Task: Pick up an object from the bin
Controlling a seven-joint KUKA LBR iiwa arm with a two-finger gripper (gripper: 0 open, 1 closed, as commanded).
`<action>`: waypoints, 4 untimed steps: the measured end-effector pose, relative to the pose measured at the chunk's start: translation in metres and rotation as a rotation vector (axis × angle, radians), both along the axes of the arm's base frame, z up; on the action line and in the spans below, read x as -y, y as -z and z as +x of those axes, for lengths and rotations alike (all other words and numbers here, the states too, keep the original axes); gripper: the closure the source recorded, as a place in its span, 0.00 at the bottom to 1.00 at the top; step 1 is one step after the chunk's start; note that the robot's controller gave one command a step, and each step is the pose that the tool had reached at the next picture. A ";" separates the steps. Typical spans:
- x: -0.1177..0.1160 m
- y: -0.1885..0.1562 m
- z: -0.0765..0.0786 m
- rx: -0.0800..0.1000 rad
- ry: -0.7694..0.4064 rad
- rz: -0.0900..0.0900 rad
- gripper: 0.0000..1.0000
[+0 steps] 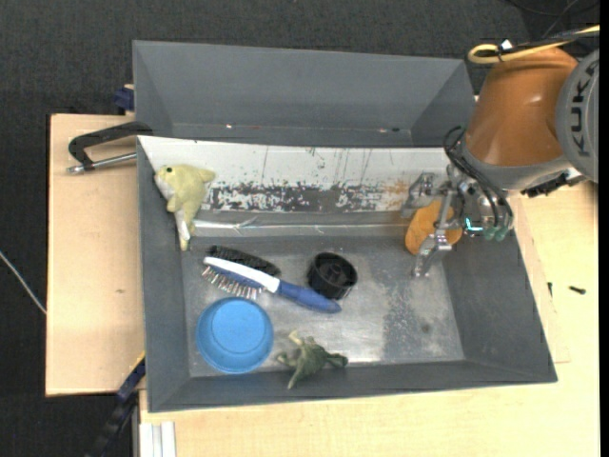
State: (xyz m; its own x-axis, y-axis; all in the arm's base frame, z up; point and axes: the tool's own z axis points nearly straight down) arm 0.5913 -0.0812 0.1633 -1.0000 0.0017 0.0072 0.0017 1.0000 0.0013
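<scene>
My gripper hangs over the right back part of the bin, close to the back wall. A small rounded orange object sits between its two metal fingers, and the fingers look shut on it. The part of the orange object under the gripper body is hidden. The nearest loose thing is a black round ribbed cap, on the floor to the left of the gripper.
A brush with black bristles and a blue handle lies left of the cap. A blue round bowl and a green toy dinosaur lie near the front wall. A pale yellow plush toy rests in the back left corner.
</scene>
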 end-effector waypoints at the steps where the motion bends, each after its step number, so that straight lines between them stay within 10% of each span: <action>1: -0.059 0.028 -0.046 0.001 0.105 0.002 0.00; 2: -0.124 0.090 -0.033 0.013 -0.085 0.000 0.00; 3: -0.124 0.089 -0.033 0.014 -0.084 0.000 1.00; 4: -0.144 -0.048 -0.032 0.022 -0.060 0.002 1.00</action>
